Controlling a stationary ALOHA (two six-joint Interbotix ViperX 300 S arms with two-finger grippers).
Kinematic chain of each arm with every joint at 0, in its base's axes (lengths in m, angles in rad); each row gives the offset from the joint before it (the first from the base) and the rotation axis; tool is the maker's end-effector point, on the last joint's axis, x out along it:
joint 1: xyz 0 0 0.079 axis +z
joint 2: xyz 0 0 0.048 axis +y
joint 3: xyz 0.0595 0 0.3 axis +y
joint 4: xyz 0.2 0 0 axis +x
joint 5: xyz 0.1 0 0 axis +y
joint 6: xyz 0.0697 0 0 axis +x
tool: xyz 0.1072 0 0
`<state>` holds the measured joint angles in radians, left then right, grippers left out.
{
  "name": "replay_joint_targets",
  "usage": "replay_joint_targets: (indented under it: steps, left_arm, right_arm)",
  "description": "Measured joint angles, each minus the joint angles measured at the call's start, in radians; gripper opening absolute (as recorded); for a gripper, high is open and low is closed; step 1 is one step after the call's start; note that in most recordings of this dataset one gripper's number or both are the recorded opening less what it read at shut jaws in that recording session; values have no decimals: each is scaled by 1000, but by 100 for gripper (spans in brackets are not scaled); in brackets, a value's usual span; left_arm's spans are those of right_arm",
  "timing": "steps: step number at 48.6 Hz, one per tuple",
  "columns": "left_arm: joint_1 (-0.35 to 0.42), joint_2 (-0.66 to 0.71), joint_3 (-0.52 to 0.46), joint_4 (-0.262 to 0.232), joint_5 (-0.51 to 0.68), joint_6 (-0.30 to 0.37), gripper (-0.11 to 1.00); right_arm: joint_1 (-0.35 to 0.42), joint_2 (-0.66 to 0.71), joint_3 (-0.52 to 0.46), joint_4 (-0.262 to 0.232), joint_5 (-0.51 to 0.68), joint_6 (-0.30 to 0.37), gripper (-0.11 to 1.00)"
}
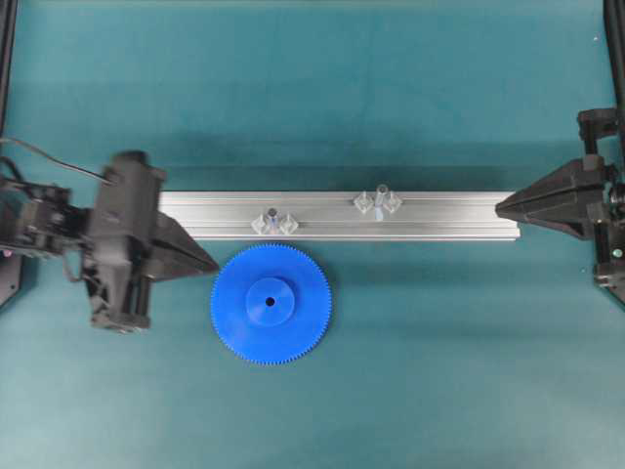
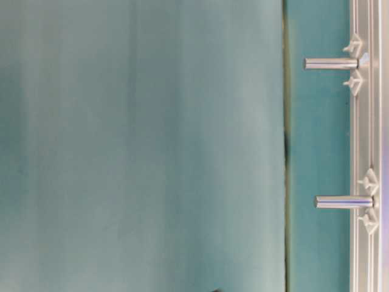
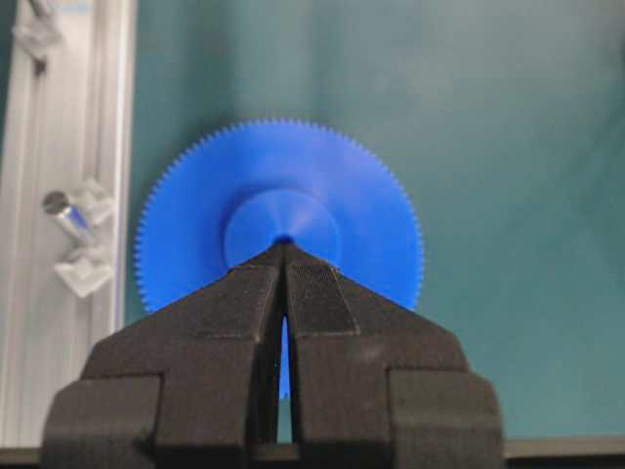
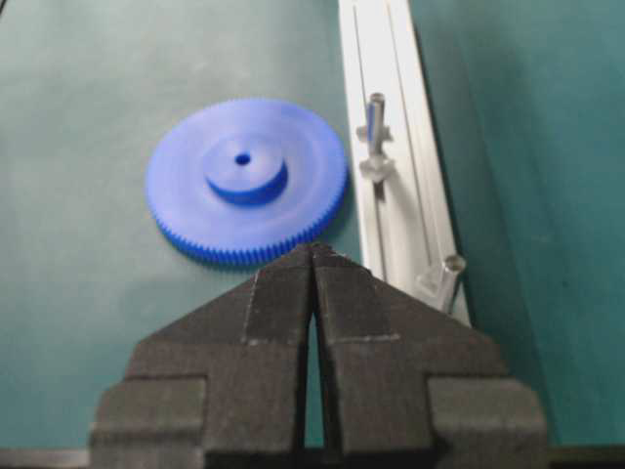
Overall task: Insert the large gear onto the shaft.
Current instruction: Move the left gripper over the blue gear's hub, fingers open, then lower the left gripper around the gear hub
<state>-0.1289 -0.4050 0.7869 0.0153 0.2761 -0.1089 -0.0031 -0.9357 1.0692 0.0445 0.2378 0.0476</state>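
Plainly unmarked large gear (image 1: pixel 270 304), flat on teal mat (image 1: pixel 312 88), beside rail (image 1: pixel 439 215)

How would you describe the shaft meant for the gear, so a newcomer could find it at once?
Find the silver rail crossing the green table. Two clear winged pins stand on it; the shaft is the one farther from the blue gear, pale-tipped where its neighbour is dark-tipped.
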Motion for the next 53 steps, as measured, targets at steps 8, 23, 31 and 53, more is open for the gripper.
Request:
replay_joint_targets:
  steps: [8,23,31,53]
  left_arm:
    - [-3,112,-60,2,41,6,-1]
    - [-3,250,-160,2,184,6,0]
    - [-3,288,-196,2,247,6,3]
    - [-5,451,-336,2,370,6,18]
  right_arm:
    - [0,0,2,0,3,0,4]
    - [-2,0,11,0,3,0,4]
    - [-2,0,23,-2,2,0,4]
    - [-2,-2,37,0,-6,0,4]
